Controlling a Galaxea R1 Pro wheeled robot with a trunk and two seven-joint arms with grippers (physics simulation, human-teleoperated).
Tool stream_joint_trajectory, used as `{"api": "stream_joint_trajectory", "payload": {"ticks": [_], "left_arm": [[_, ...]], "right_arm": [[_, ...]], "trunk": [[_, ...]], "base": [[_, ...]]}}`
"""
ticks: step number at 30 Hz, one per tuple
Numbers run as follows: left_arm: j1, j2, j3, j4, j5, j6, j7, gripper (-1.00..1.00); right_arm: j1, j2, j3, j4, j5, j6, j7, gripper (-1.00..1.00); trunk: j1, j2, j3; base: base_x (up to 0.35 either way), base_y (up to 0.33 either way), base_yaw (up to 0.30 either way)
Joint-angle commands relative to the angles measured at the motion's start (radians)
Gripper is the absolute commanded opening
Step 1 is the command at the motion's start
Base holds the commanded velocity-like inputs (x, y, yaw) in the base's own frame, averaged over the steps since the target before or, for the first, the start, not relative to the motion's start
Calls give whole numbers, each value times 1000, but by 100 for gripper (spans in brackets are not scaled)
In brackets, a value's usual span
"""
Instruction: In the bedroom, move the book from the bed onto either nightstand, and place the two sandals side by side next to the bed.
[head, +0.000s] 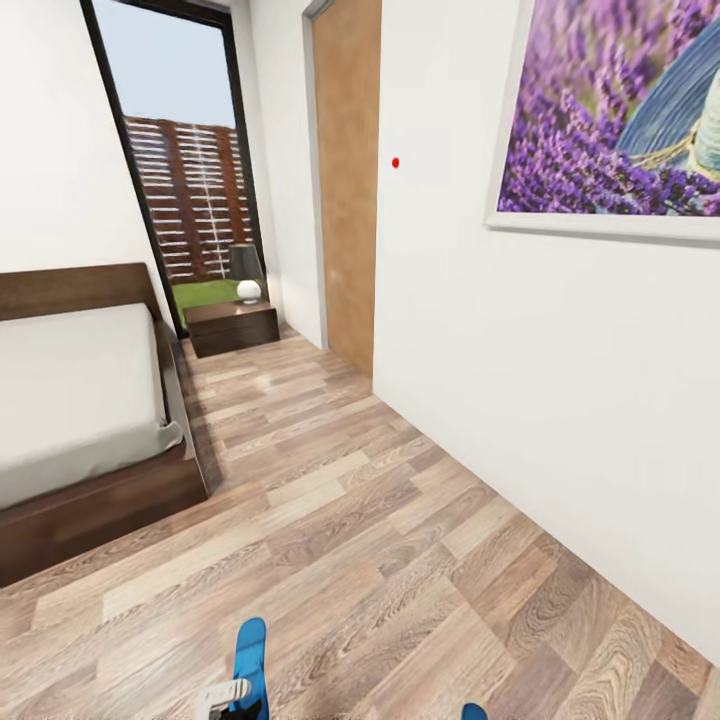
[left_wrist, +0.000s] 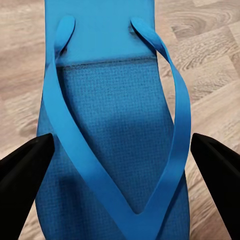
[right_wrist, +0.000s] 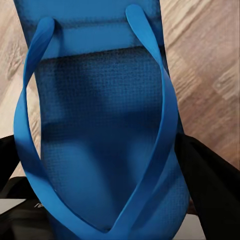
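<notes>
No readable text, label, brand or number appears on anything here.

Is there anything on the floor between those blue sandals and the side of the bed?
Nothing visible. The sandal near the left gripper and the second sandal at the right gripper sit low in the head view, and only bare wood floor stretches from there to the bed.
</notes>
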Motion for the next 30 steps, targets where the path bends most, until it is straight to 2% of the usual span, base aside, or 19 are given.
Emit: {"api": "stream_joint_trajectory", "payload": {"ticks": [1, 6, 8, 10, 12, 14, 16, 18, 20, 21, 23, 25, 30], "left_arm": [[-1, 0, -8, 1, 10, -3, -3, -100], [-1, 1, -8, 1, 9, -3, -3, -100], [-1, 1, -9, 1, 9, -3, -4, -100], [-1, 1, -9, 1, 7, -3, -6, -100], [-1, 1, -9, 0, 5, -3, -9, -100], [-1, 4, -10, -2, 3, -3, -27, -100], [-1, 5, -12, -4, 2, -2, -61, -100], [-2, 7, -26, -7, -4, 4, -127, -100], [-5, 5, -49, -10, -36, 30, -149, -100], [-6, 5, -54, -12, -48, 39, -150, -100], [-8, 6, -68, -28, -102, 72, -150, -100], [-8, 4, -76, -38, -136, 85, -145, -100], [-4, -1, -83, -44, -161, 90, -65, -100]], "right_arm": [[0, -1, 5, -1, -11, 5, 3, -100], [0, -28, 4, 2, -13, -48, 9, -100], [0, -54, 5, 3, -15, -53, 11, -100], [0, -97, 3, 1, -16, -51, 21, -100], [0, -134, 0, -5, -16, -46, 78, -100], [0, -149, -3, -7, -17, -42, 162, -100], [-1, -154, -6, -9, -17, -36, 211, -100], [-2, -158, -12, -13, -17, -6, 247, -100], [-2, -158, -14, -20, -16, 22, 257, -100], [-3, -157, -14, -22, -16, 26, 259, -100], [-3, -157, -13, -24, -16, 33, 260, -100], [-3, -156, -10, -25, -14, 29, 261, -100], [-3, -153, -4, -20, -10, 18, 256, -100]], "trunk": [[0, 0, -3], [0, 0, -10], [0, 0, -13], [0, 0, -15], [0, 0, -18], [0, 0, -20], [0, 0, -23], [0, 0, -25], [0, 0, -28], [0, 0, -29], [0, 0, -31], [0, 0, -34], [0, 0, -39]], "base": [[0, 0, 0], [0, 0, 0], [0, 0, 0], [0, 0, 0], [0, 0, 0], [0, 0, 0], [0, 0, 0], [0, 0, 0], [0, 0, 0], [0, 0, 0], [0, 0, 0], [0, 0, 0], [0, 0, 0]]}}
